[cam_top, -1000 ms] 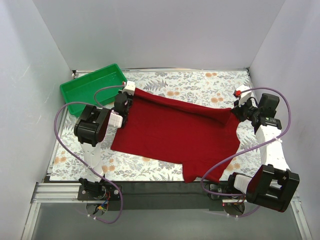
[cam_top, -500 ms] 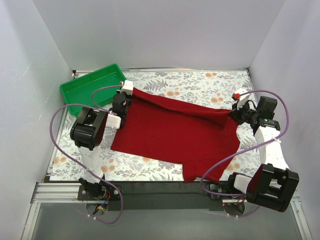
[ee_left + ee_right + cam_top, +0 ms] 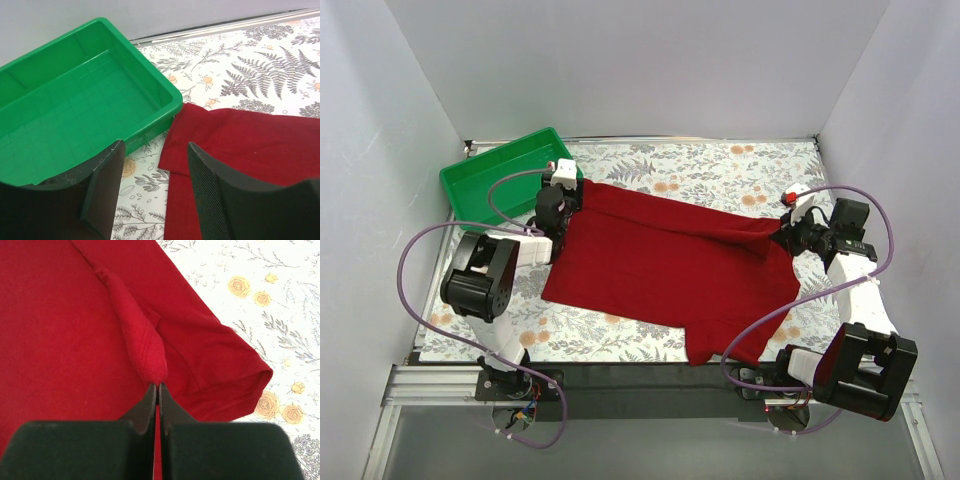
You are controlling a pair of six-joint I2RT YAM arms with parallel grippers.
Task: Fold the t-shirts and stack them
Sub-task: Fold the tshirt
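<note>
The dark red t-shirt (image 3: 670, 265) lies spread across the middle of the flowered table, its back edge folded over. My left gripper (image 3: 560, 196) hovers at the shirt's far left corner, beside the green tray. In the left wrist view the left gripper (image 3: 155, 150) is open with nothing between its fingers, and the shirt's corner (image 3: 210, 130) lies flat on the table below. My right gripper (image 3: 788, 233) is at the shirt's right side. In the right wrist view the right gripper (image 3: 159, 386) is shut on a bunched pinch of the red fabric (image 3: 145, 350), which rises to its tips.
A green plastic tray (image 3: 470, 185) stands at the back left corner, with nothing in it (image 3: 30, 95). White walls close in the table on three sides. Purple cables loop beside both arms.
The left gripper has opened and let go of the shirt's far left corner, which now lies flat. The left arm's elbow swung left. The right gripper has kept its pinch and shifted slightly left.
</note>
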